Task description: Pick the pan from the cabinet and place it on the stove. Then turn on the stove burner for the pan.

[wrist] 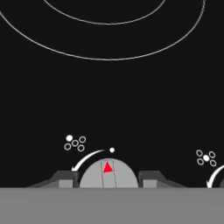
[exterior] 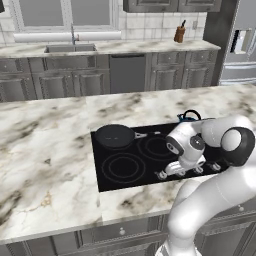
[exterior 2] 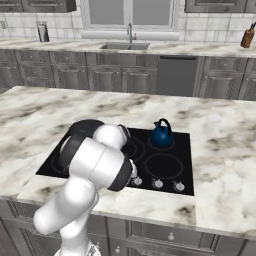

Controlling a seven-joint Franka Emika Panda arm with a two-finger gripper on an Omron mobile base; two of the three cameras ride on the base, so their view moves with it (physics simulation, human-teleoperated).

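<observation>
Since the pan (exterior: pixel 116 136) already sits on the far-left burner of the stove (exterior: pixel 112 181), the step in hand looks to be turning the knob for that burner.

- Pan: round, shallow, matte black; thin straight grey handle pointing right; flat on the glass, clear of the cabinet.
- Stove: flat glossy black glass set in a veined marble worktop (exterior: pixel 45 165); thin grey concentric rings mark each stove burner (exterior: pixel 123 167); small silver knobs along the near edge.
- Knob (wrist: pixel 108 174): grey domed disc with a red triangle pointer, a white curved arrow and a dot diagram beside it.
- Gripper (wrist: pixel 108 179): low over the near edge, the two dark fingers (wrist: pixel 65 178) apart, one either side of the knob; contact cannot be confirmed.
- Kettle (exterior 2: pixel 162 134): small, blue, rounded, far right burner.

Handling note: check the dot diagram matches the pan's burner, keep the fingers centred, pinch evenly, rotate along the arrow without slipping.
</observation>
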